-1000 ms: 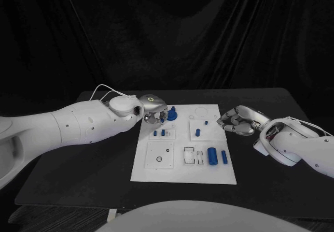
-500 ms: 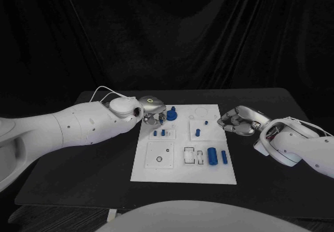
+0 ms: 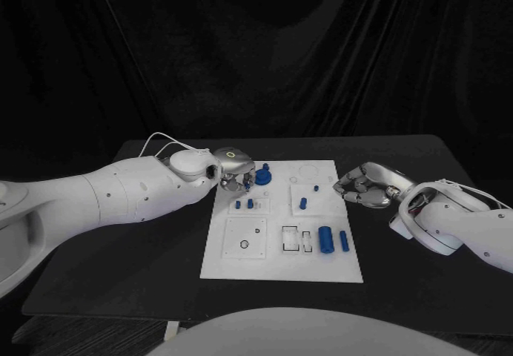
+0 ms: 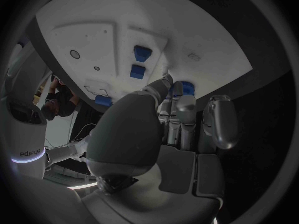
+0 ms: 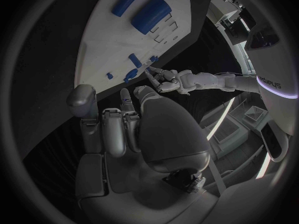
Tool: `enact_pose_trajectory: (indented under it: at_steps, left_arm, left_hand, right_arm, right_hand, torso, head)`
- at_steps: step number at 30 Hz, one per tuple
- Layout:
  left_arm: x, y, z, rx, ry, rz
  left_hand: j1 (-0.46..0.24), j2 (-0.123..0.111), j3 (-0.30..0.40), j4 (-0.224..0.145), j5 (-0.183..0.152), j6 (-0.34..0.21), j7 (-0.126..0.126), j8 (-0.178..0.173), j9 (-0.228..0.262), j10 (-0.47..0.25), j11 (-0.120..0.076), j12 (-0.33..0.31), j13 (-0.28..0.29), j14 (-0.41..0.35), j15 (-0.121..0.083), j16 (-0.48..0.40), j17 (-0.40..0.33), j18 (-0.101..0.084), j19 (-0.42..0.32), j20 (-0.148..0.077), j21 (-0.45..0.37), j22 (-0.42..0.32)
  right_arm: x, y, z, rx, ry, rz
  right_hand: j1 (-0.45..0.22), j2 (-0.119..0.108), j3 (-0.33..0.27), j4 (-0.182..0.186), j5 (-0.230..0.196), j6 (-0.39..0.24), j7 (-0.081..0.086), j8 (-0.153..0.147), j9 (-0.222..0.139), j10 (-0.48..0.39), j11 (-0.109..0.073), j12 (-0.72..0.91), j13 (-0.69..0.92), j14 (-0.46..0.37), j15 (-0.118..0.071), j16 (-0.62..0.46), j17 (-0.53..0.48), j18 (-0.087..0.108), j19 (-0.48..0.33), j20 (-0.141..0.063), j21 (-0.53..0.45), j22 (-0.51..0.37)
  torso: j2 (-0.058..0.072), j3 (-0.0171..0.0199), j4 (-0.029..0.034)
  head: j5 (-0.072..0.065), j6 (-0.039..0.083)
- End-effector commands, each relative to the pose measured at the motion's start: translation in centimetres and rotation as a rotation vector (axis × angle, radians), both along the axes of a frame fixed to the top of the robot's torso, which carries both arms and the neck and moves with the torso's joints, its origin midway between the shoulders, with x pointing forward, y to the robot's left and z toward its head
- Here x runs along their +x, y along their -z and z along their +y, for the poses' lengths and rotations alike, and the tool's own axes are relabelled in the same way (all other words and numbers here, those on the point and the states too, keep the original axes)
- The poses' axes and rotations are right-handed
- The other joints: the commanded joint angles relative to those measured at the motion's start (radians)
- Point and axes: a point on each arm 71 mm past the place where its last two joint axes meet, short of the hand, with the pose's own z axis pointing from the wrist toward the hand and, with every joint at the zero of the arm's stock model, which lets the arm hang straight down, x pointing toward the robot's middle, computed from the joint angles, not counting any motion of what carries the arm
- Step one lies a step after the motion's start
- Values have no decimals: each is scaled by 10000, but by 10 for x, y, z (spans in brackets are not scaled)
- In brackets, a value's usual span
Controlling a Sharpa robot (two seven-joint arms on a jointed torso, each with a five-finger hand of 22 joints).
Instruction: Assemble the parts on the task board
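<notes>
- Parts: a round blue part (image 3: 264, 176) stands at the far left of the task board (image 3: 280, 267); likely light, rigid, smooth plastic.
- Left hand (image 3: 237, 176) holds a small blue peg beside it, fingers curled.
- Right hand (image 3: 363, 187) waits curled, holding nothing, beside the board's right edge.
- Best pinched by its sides.

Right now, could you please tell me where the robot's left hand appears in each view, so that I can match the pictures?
Head view: the left hand is over the task board's far left corner, beside a blue part.
Left wrist view: the hand rises through the middle, reaching to that blue part.
Right wrist view: it sits small at the board's far side.
Shared landmark: the white task board.
</notes>
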Motion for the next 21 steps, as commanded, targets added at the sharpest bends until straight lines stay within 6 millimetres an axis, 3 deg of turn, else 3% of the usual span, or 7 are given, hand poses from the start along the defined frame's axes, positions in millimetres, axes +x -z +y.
enact_pose_trajectory:
  at_steps: [1, 21]
  left_arm:
    - [-1, 3, -2, 101, -1, 163]
    - [-2, 6, -1, 187, -32, 321]
  left_hand:
    - [14, -53, 80, -3, 61, -56, -27, -49, -9, 23, -43, -36, -7, -88, -1, -57, -23, -87, -67, -12, -55, 1727]
    - [15, -77, 83, -12, 63, -57, -26, -60, -17, 43, -38, -47, -11, -147, 2, -133, -129, -68, -118, -11, -151, 1701]
  right_arm:
    - [-1, 1, -1, -84, 84, 76]
    - [-1, 2, 0, -94, 75, 119]
  right_hand:
    - [27, -41, 67, 6, 29, 35, -6, 42, 10, 248, -80, -44, 1676, 638, -37, -36, 1348, 185, -37, -5, -29, 1026]
    - [34, -43, 80, 2, 26, 39, -6, 44, 11, 247, -80, -47, 1673, 634, -37, -44, 1339, 185, -41, -6, -35, 1025]
  torso:
    - [1, -3, -4]
    - [0, 1, -3]
  head:
    - [2, -2]
    - [9, -2]
